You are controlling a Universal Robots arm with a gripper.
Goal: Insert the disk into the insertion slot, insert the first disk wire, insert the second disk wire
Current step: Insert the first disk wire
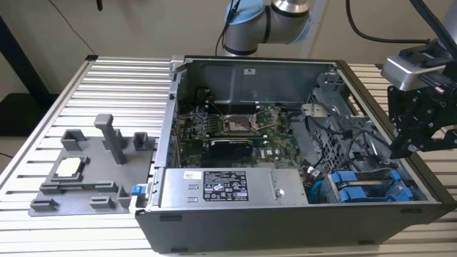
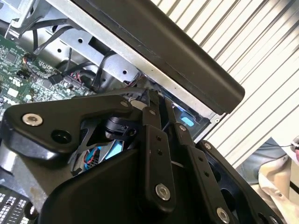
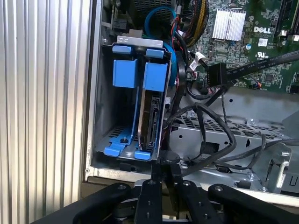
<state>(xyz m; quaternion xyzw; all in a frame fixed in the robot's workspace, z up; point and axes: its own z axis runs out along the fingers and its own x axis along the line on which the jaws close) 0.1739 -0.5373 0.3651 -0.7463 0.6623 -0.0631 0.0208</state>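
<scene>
The disk (image 3: 150, 119), silver-grey in a blue carrier, sits edge-on inside the insertion slot (image 3: 161, 140) of the grey drive cage. A second blue carrier (image 3: 124, 73) stands beside it in the same cage. In the exterior view both blue carrier ends (image 1: 365, 186) show at the case's near corner on the exterior view's right. Loose black wires (image 3: 212, 140) and a black connector (image 3: 217, 73) lie beside the cage. My gripper (image 3: 167, 169) hovers above the case's wall near the cage, fingers (image 2: 150, 109) nearly shut on the end of a black cable. It hangs at the exterior view's right (image 1: 400, 151).
The open computer case (image 1: 286, 225) lies on a slatted metal table (image 1: 114, 85), with motherboard (image 1: 236, 126) and labelled silver power-supply box (image 1: 221, 187) inside. A grey fixture plate (image 1: 85, 176) with upright blocks sits at the exterior view's left. Cable bundles (image 1: 357, 150) crowd the space next to the cage.
</scene>
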